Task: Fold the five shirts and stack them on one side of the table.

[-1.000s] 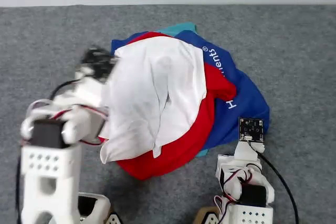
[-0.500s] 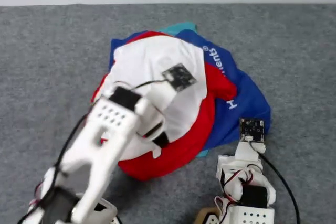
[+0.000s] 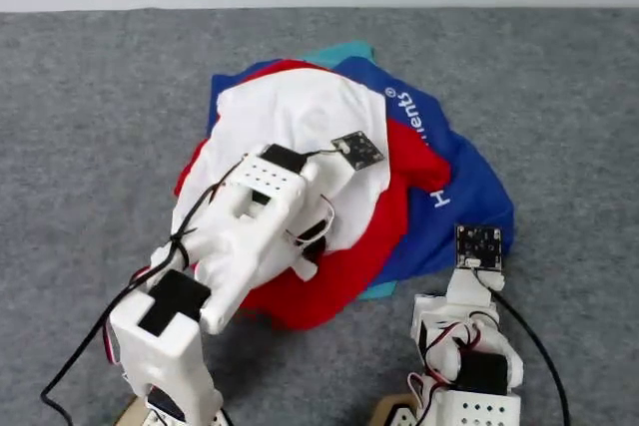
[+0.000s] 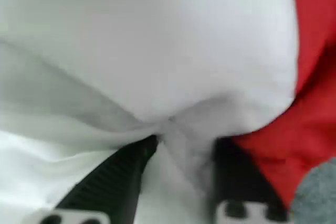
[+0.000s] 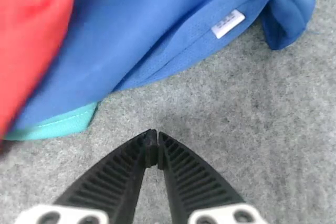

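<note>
My left gripper (image 4: 189,142) is pressed down into the white shirt (image 3: 290,112), which tops the heap in the middle of the table (image 3: 90,97). Its fingers stand apart with a ridge of white cloth bunched between them, so I judge I am set to pinch but have not clamped yet. I go for the white one first because it lies on top and can come free without dragging the others. Under it sits the red shirt (image 3: 399,162), spilling out to the near side and the right. The blue shirt (image 3: 459,197) spreads out to the right beneath that, and a teal shirt (image 3: 344,52) peeks out at the far edge. I can make out four colours, and nothing is folded or stacked yet. My right gripper (image 5: 154,150) is clenched on nothing, low over bare table just near of the blue hem, parked out of the way. A second ago my left arm (image 3: 240,236) was off at the left edge of the heap. It has since swung in and now lies across the white cloth toward the middle. The right arm has not moved.
</note>
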